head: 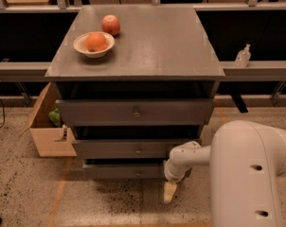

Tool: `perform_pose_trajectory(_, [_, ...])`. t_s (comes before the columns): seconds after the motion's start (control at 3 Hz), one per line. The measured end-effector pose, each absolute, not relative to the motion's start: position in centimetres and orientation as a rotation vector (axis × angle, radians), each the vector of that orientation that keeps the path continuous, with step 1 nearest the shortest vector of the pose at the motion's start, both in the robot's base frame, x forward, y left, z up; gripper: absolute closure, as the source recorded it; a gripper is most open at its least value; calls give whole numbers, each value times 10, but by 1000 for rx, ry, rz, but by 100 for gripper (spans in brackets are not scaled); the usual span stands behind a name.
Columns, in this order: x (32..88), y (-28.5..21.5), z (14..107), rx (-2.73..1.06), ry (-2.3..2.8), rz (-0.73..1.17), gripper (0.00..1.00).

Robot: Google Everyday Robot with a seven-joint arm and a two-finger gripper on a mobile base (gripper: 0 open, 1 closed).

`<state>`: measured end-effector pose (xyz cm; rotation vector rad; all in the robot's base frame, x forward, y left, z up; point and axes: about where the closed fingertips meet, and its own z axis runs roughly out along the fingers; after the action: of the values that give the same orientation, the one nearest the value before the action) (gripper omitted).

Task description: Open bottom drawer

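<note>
Cream-tipped gripper point(170, 192) points down toward speckled floor point(110, 207), at right front corner of bottom drawer point(124, 170); open or closed: cannot tell. It sits lower than and right of knob point(138, 172), apart from it. White arm point(192, 156) crosses drawer's right end. Bottom drawer: grey wood, narrowest and shallowest front, lowest of three in cabinet point(133, 60), small round metal knob centred. Bowl point(93, 45) with orange and apple point(111, 24) on top.

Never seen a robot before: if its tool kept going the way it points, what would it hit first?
Probably the speckled floor: the tool hangs pointing down, near the right end of the bottom drawer, though depth is unclear.
</note>
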<state>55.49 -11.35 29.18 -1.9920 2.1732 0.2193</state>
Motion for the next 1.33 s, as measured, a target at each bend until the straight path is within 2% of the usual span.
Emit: perform_pose_trajectory(1.33, [609, -118, 224, -1978, 2138, 132, 0])
